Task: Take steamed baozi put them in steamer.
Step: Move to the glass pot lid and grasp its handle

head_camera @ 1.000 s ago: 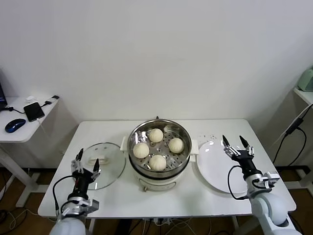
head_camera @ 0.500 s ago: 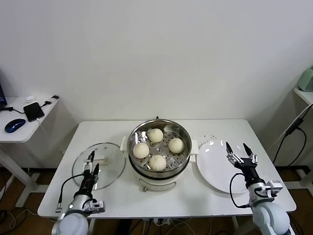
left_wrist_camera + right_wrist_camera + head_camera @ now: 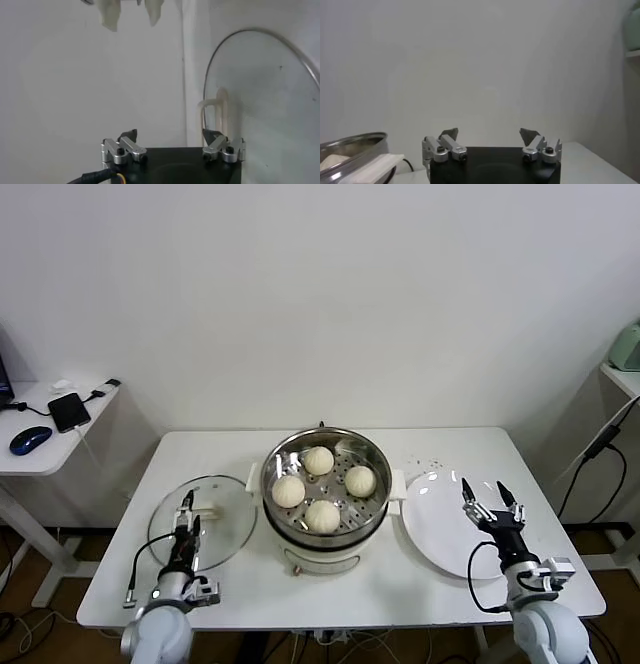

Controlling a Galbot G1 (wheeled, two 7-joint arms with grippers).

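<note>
The steamer (image 3: pixel 283 534), a shiny steel pot on a cream base, stands mid-table. Several cream-white baozi lie on its perforated tray, among them one at the back (image 3: pixel 319 460), one at the right (image 3: pixel 360 480) and one at the front (image 3: pixel 322 515). My left gripper (image 3: pixel 189 512) hovers open and empty over the glass lid (image 3: pixel 222 529), near its white handle (image 3: pixel 215 107). The left wrist view shows that gripper (image 3: pixel 170 134) with its fingers spread wide. My right gripper (image 3: pixel 483 489) is open and empty above the white plate (image 3: pixel 440 529). Beyond the right gripper (image 3: pixel 489 133), the right wrist view catches the steamer's rim (image 3: pixel 350 145).
The lid lies flat to the left of the steamer and the bare plate to its right. A few dark crumbs (image 3: pixel 430 462) dot the table behind the plate. A side table (image 3: pixel 40 454) with a phone (image 3: pixel 69 411) and a mouse (image 3: pixel 30 439) stands at the far left.
Both arms have moved lower. The left gripper has turned edge-on over the lid. The baozi, steamer, lid and plate have not moved.
</note>
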